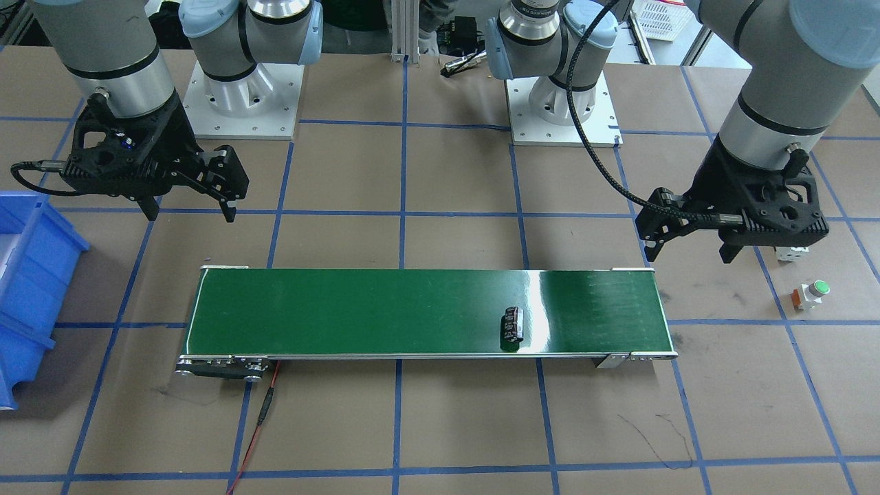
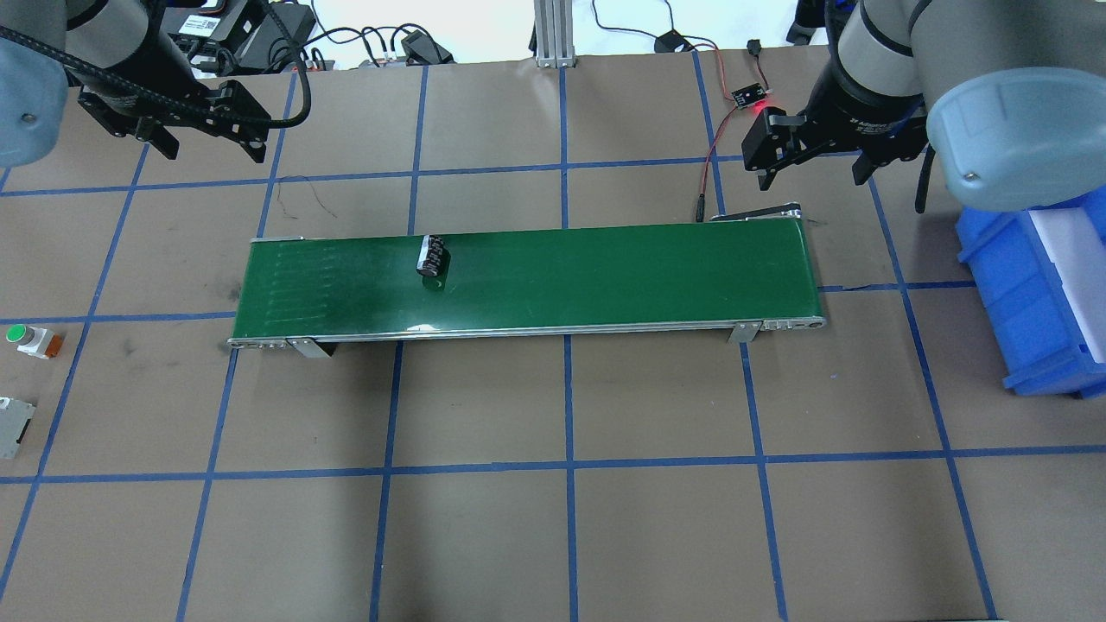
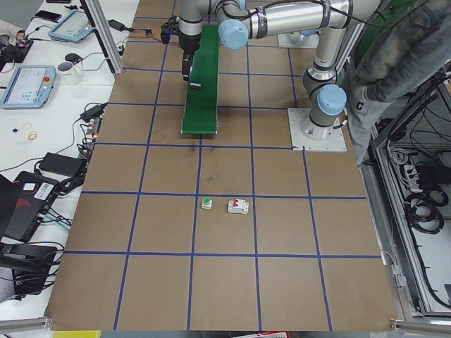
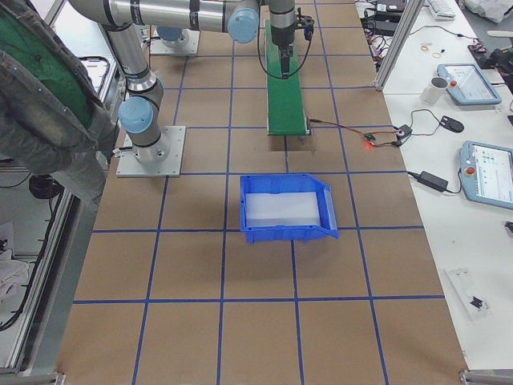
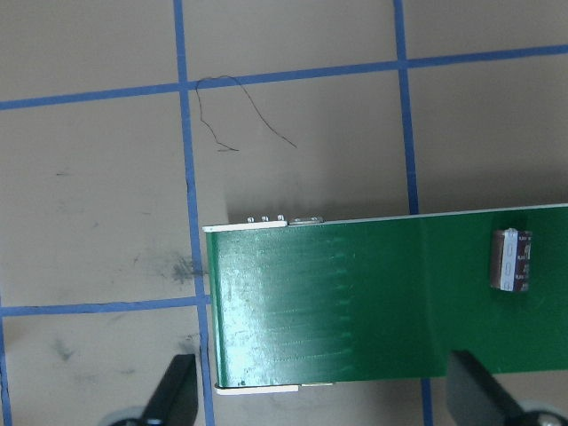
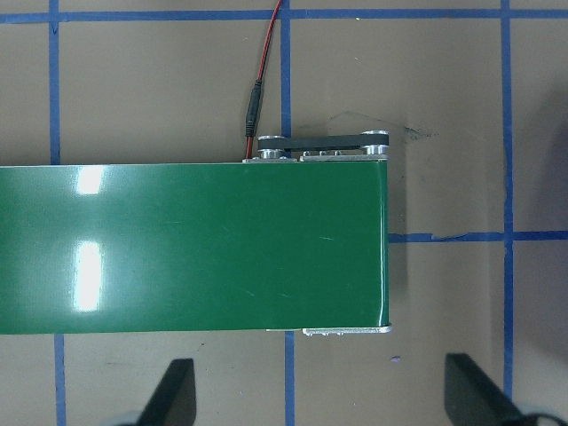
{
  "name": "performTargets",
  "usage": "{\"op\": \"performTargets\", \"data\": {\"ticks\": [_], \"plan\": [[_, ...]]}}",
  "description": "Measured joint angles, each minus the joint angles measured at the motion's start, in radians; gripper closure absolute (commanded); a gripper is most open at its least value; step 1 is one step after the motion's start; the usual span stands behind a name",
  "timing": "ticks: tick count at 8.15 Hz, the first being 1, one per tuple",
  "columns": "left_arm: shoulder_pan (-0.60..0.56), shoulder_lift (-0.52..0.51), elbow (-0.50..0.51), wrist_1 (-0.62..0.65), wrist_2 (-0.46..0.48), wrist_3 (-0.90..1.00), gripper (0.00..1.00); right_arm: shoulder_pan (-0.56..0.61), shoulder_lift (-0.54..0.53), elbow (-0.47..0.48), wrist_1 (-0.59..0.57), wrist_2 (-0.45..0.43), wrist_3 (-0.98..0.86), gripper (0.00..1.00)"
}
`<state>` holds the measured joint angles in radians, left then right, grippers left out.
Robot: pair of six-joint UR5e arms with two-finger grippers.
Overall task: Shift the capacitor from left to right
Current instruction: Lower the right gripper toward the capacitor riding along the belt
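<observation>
The capacitor (image 2: pixel 432 257), a short black cylinder with a silver band, lies on its side on the green conveyor belt (image 2: pixel 605 268), in the belt's left part. It also shows in the front view (image 1: pixel 512 324) and at the right edge of the left wrist view (image 5: pixel 512 260). My left gripper (image 2: pixel 212 151) is open and empty, hovering beyond the belt's left end, apart from the capacitor. My right gripper (image 2: pixel 812 177) is open and empty, hovering above the belt's right end (image 6: pixel 373 248).
A blue bin (image 2: pixel 1037 294) stands to the right of the belt. A white push-button with a green cap (image 2: pixel 26 339) and a white breaker (image 2: pixel 13 428) lie at the far left. A red wire (image 2: pixel 710 164) runs to the belt's right end.
</observation>
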<state>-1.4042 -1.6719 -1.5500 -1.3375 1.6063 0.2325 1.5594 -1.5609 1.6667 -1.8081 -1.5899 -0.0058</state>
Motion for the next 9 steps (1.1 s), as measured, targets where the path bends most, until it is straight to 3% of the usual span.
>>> {"op": "performTargets", "data": {"ticks": [4, 9], "plan": [[-0.006, 0.008, 0.0, -0.076, -0.099, 0.017, 0.0, -0.003, 0.054, 0.001, -0.043, 0.031, -0.005, 0.0], [-0.003, 0.017, 0.0, -0.083, -0.102, 0.012, 0.0, -0.004, 0.149, 0.025, -0.155, 0.155, -0.009, 0.01]]}}
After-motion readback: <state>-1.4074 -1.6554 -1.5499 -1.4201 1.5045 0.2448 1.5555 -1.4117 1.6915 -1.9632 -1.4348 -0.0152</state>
